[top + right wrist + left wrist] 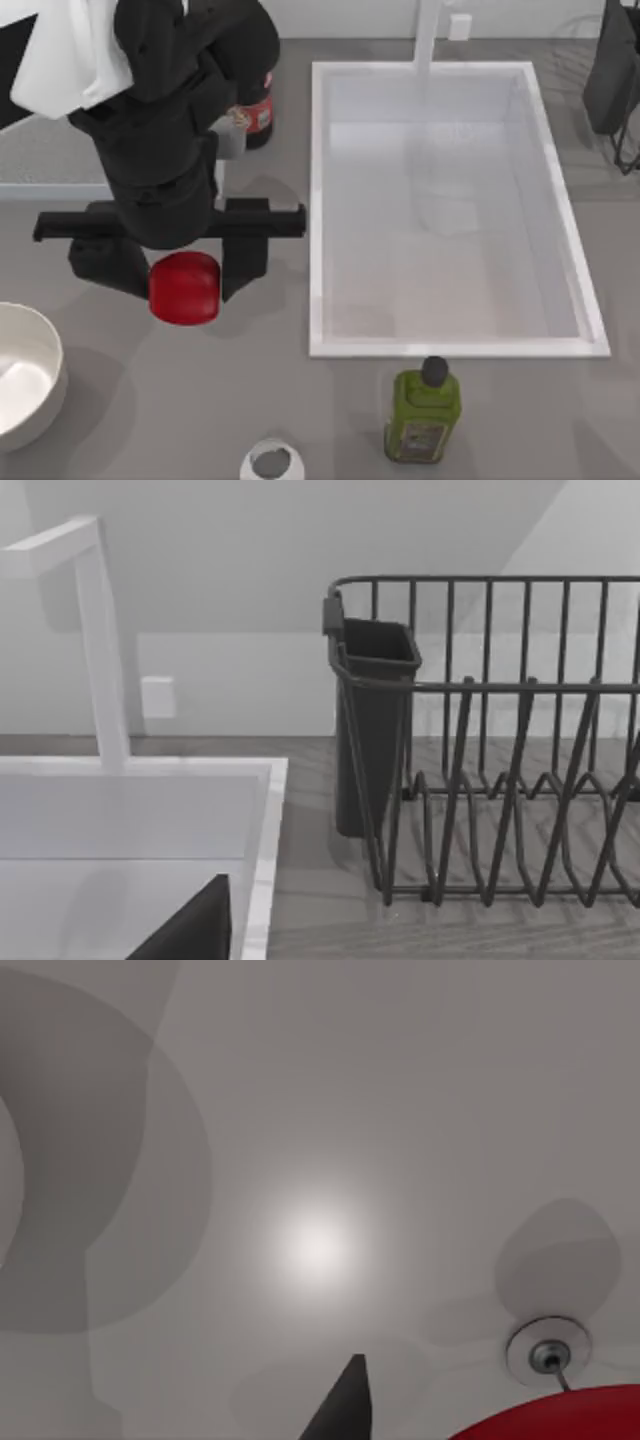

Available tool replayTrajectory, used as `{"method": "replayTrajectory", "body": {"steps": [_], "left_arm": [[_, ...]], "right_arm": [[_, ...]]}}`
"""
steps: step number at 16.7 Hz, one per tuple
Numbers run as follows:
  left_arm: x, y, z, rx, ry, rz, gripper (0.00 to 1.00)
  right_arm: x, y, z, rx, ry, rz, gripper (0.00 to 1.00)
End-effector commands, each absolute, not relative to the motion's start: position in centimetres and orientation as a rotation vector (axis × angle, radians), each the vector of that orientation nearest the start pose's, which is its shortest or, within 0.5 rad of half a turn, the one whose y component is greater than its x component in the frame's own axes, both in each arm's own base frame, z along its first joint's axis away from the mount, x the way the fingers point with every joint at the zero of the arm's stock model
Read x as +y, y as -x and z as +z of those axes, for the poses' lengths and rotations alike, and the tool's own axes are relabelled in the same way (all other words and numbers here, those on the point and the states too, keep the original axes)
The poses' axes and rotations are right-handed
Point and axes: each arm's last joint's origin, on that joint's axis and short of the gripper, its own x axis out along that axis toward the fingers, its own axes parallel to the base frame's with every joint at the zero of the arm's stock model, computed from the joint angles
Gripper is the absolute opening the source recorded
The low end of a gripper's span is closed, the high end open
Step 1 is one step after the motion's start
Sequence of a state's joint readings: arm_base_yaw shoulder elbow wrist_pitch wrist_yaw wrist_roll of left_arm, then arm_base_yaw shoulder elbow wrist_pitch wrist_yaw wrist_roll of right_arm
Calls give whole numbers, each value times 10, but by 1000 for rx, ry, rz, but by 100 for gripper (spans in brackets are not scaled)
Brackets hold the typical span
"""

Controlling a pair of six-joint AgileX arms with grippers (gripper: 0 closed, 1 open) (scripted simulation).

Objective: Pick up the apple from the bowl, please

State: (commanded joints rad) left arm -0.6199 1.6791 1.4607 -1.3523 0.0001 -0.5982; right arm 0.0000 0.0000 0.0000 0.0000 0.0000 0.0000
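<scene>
Left gripper (185, 285) clamped on apple (185, 288), held aloft right of bowl (40, 350), apart from it. Probably light, rigid, glossy and slippery; best pinched across widest middle. Right arm parked far right.

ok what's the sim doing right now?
The left gripper holds the apple between its fingers, out of the bowl and right of it, left of the sink. The bowl sits at the table's left edge. The right arm is parked near the dish rack.
</scene>
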Motion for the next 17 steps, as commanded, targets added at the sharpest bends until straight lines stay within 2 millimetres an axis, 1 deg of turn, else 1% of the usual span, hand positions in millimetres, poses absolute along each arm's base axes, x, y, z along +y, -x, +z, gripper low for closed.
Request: {"method": "replayTrajectory", "body": {"steps": [2, 4, 6, 11, 13, 15, 17], "left_arm": [[-174, -252, 271, 1568, -13, -17, 0], [-174, -252, 266, 1570, -14, -16, 0], [-176, -254, 250, 1575, -17, -14, 0], [-178, -256, 187, 1556, -7, -23, 0], [-176, -253, 167, 1565, -12, -19, 0], [-176, -252, 159, 1571, -16, -16, 0], [-176, -252, 159, 1571, -16, -16, 0]], "right_arm": [[-1, -106, 160, 0, 0, 0, 100], [-1, -106, 160, 0, 0, 0, 100], [-1, -106, 160, 0, 0, 0, 100], [-1, -106, 160, 0, 0, 0, 100], [-1, -106, 160, 0, 0, 0, 100], [-1, -106, 160, 0, 0, 0, 100], [-1, -106, 160, 0, 0, 0, 100]]}}
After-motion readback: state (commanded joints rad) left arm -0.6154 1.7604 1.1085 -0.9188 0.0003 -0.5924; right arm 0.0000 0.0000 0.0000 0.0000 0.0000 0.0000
